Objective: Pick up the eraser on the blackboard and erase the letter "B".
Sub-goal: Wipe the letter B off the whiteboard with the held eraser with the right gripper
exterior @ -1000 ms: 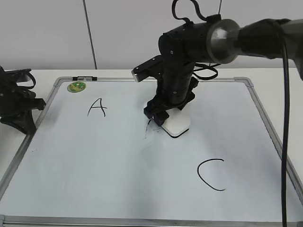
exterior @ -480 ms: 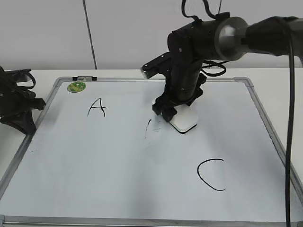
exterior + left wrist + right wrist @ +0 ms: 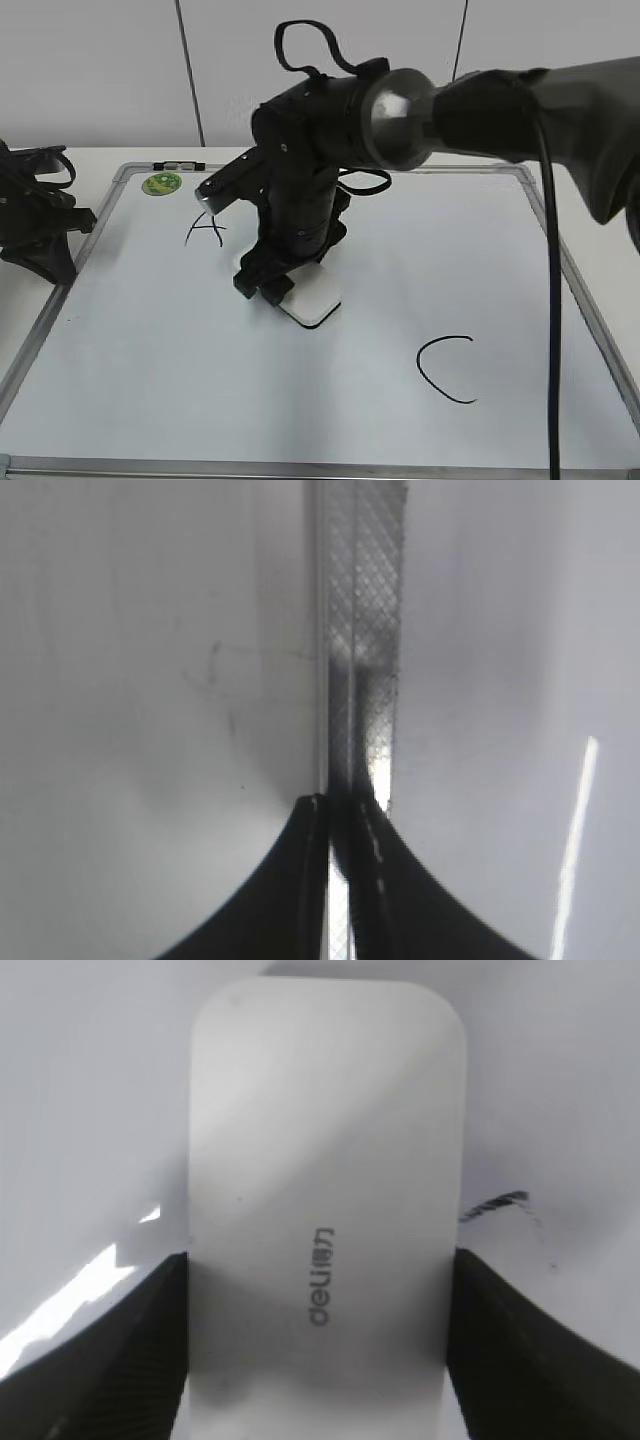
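Right claw (image 3: 318,1360) clamps eraser (image 3: 325,1190) by both long sides, flat on blackboard (image 3: 150,380) betw. "A" (image 3: 205,228) & "C" (image 3: 445,368); grey "deli" logo (image 3: 320,1290) on top. Left claw (image 3: 340,820) pinched closed, holding nothing.

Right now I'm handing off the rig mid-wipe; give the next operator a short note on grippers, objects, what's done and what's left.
Right gripper: jaws shut on the eraser, pressed flat on the blackboard, just right of the "A".
Left gripper: jaws shut, empty, parked over the board's left frame edge.
Done: the exterior view shows no whole "B"; "A" and "C" intact.
Left: the right wrist view shows a short black stroke beside the eraser; wipe it if it is "B" residue, keeping clear of the "A", then set the eraser down.
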